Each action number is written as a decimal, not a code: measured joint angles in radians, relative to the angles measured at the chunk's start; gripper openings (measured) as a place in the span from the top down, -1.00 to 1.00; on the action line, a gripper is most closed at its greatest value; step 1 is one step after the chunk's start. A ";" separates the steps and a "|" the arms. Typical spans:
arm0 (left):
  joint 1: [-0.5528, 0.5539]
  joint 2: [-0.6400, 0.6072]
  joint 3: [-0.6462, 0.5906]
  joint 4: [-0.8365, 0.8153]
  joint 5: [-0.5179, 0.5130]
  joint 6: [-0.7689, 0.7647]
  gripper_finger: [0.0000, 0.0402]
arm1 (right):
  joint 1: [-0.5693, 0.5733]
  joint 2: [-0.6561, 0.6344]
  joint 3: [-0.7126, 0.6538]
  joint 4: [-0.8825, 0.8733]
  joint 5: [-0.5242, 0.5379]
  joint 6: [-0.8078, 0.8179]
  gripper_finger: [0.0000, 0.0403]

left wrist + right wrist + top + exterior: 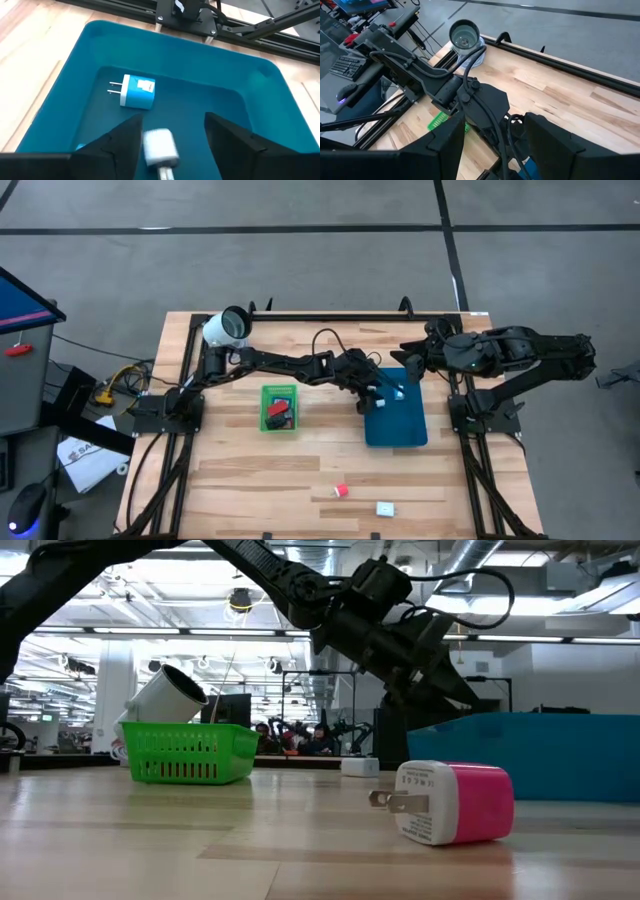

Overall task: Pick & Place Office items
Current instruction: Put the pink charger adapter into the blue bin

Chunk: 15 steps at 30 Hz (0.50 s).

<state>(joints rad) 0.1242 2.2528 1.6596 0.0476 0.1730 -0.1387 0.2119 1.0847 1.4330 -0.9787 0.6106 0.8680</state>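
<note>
My left gripper (174, 121) (386, 391) is open and reaches down into the blue tray (260, 85) (396, 420). A white plug block (160, 146) shows between its fingers, close to one of them. A blue-and-white plug block (137, 91) lies on the tray floor farther on. My right gripper (492, 127) (409, 354) is open and empty above the table's far right. A pink-and-white plug block (450, 802) (341, 491) and a small white block (385, 508) lie on the table near the front edge. My left gripper stands open from above around the white plug block (150, 142). The block shows close against one finger (131, 140). I cannot tell whether they touch, or whether the block rests on the tray floor.
A green tray (266, 420) (185, 752) holding red and black items stands left of the blue tray. A white cylinder with a dark opening (228, 327) lies at the far left. Black frame rails run along the table's sides.
</note>
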 joint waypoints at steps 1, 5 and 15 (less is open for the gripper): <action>0.000 -0.001 0.000 0.000 0.000 0.000 -0.06 | 0.000 0.000 0.000 0.000 0.000 0.000 0.01; -0.005 -0.026 -0.001 -0.039 0.014 0.001 -0.06 | 0.000 0.000 0.000 0.000 0.000 0.000 0.01; -0.098 -0.239 -0.013 -0.367 0.122 0.141 0.04 | 0.004 0.000 0.000 -0.001 0.000 0.004 0.01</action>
<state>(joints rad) 0.0265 2.0135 1.6463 -0.3191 0.2952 0.0027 0.2155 1.0847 1.4330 -0.9794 0.6105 0.8718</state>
